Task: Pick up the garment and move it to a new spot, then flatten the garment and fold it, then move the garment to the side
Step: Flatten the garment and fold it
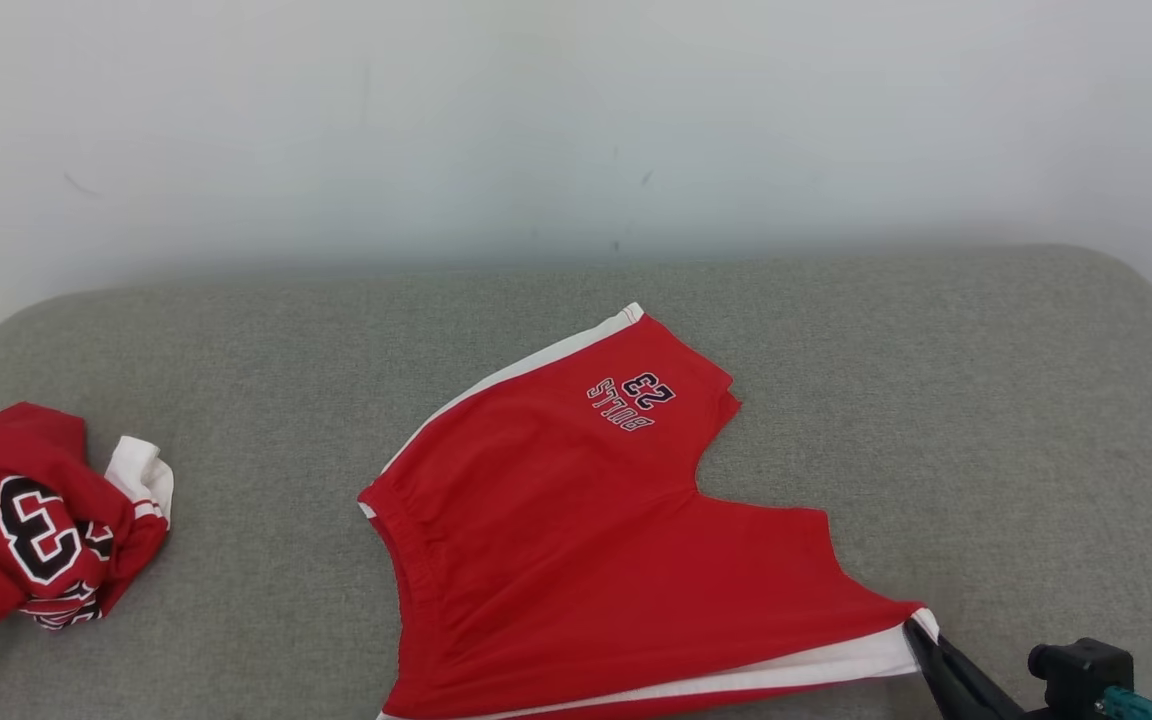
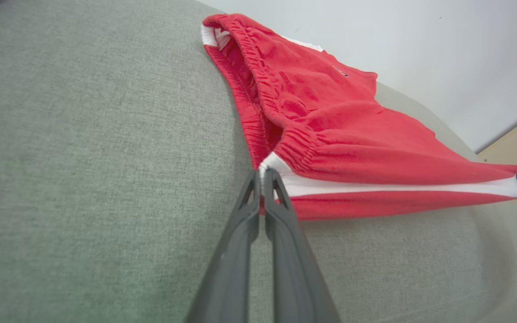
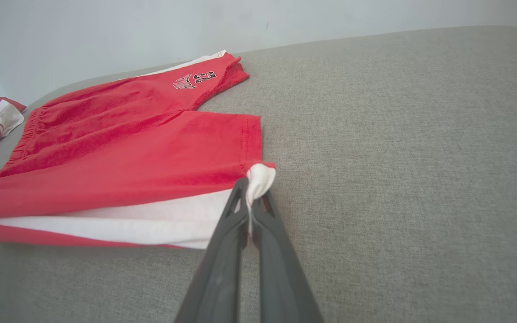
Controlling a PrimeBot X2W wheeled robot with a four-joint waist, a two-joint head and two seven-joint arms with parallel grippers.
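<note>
At the near edge of the grey padded surface [image 1: 936,400], the red shorts [image 1: 556,520] are gripped at both ends of their white side stripe [image 3: 159,220]. The left gripper [image 2: 262,172] is seen with its fingers pressed together on the waistband corner, where the stripe meets the elastic. The right gripper [image 3: 251,193] is clamped in the same way on the white hem corner of the near leg, close to the near right corner of the surface. The striped side is drawn out straight between the two grips, along the near edge.

From there the shorts are spread over the middle of the surface, with the gathered waistband [image 1: 406,530] turned toward the left edge. The far leg is laid out toward the far edge, and a "BULLS 23" print [image 1: 633,398] is shown on it upside down in the head view.

A crumpled red garment [image 1: 26,530] with white trim and a large black numeral is left at the left edge, well apart from the shorts. A white wall [image 1: 576,120] is seen beyond the far edge.
</note>
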